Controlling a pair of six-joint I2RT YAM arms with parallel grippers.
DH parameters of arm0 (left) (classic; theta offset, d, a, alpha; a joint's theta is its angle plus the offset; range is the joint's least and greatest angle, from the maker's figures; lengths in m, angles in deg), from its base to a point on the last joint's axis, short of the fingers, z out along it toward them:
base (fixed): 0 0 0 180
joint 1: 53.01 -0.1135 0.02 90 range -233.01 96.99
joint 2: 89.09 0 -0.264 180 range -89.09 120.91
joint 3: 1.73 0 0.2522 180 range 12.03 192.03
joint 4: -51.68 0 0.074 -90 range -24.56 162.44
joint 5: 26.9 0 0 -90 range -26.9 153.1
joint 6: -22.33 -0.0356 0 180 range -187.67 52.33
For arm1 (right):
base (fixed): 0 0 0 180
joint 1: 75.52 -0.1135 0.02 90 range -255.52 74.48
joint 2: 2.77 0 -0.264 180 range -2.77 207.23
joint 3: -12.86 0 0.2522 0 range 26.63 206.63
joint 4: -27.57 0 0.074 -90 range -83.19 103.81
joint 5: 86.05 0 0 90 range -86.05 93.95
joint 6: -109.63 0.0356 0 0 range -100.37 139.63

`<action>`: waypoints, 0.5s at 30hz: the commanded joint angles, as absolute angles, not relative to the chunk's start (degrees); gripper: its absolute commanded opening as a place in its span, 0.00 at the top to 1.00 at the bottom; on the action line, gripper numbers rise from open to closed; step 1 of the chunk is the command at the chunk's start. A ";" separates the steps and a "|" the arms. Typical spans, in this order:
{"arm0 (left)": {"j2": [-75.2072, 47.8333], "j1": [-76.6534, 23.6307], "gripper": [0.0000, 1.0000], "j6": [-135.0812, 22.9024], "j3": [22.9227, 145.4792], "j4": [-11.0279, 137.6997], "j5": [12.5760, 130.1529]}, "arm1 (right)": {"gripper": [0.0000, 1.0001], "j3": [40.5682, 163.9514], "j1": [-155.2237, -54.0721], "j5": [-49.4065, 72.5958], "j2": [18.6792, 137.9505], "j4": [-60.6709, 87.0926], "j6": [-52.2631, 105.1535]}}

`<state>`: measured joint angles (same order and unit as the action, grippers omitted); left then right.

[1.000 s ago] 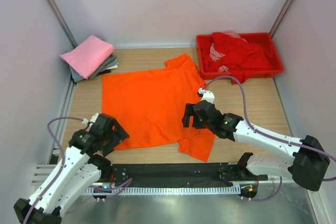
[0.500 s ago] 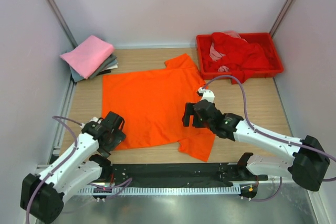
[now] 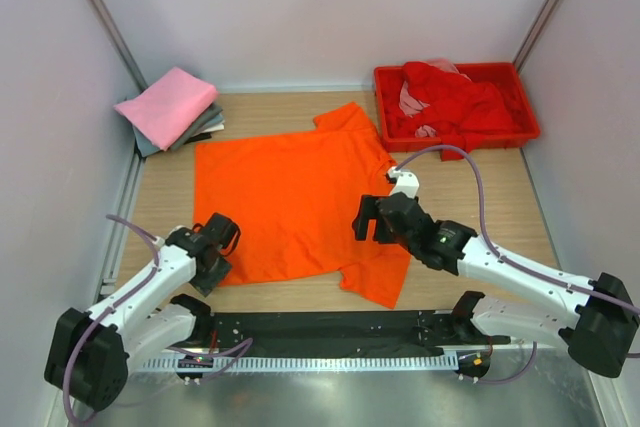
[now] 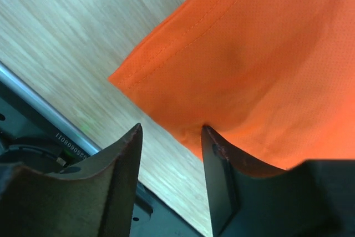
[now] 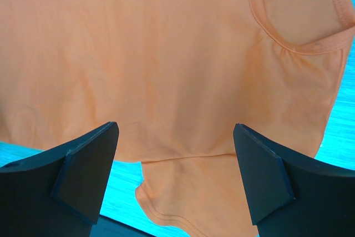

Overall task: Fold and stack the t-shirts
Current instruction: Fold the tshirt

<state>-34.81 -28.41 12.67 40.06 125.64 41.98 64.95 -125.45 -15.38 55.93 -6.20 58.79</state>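
Orange cloth covered the middle of the light wooden table [image 3: 500, 197]: a bright orange short-sleeved t-shirt [image 3: 290, 197] lay spread flat and unfolded, its hem to the left and its collar to the right. At the far left a folded pink t-shirt [image 3: 168, 105] sat on top of a folded grey t-shirt [image 3: 205, 127]. At the far right a heap of crumpled red t-shirts [image 3: 455, 97] filled a red plastic tray [image 3: 455, 139].

The step in hand looked like the first fold of the orange shirt, with both arms getting set to take hold. The left gripper [image 3: 218, 247] was down at the near left hem corner with its fingers spread, one over bare wood and the other at the cloth's edge, pinching nothing. The right gripper [image 3: 375, 222] hung over the shirt's near right part beside the near sleeve, with its fingers wide apart and nothing between them.

Next, the left fingers probably needed to slide a little further onto the hem and press together on it alone. The right gripper would need to drop and pinch near the sleeve seam. Both could then carry the near edge toward the far side.
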 commanded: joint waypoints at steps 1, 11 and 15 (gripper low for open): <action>-33.20 -28.75 0.55 13.45 39.89 122.66 38.41 | 0.09 64.60 -125.62 -18.19 54.80 -7.63 59.27; -31.87 -28.75 0.83 10.12 40.42 118.88 34.98 | 0.08 64.42 -125.62 -24.68 51.20 -18.17 68.93; -32.84 -28.75 0.99 8.80 39.90 118.09 34.98 | 0.02 65.48 -124.57 -25.94 49.80 -27.67 76.48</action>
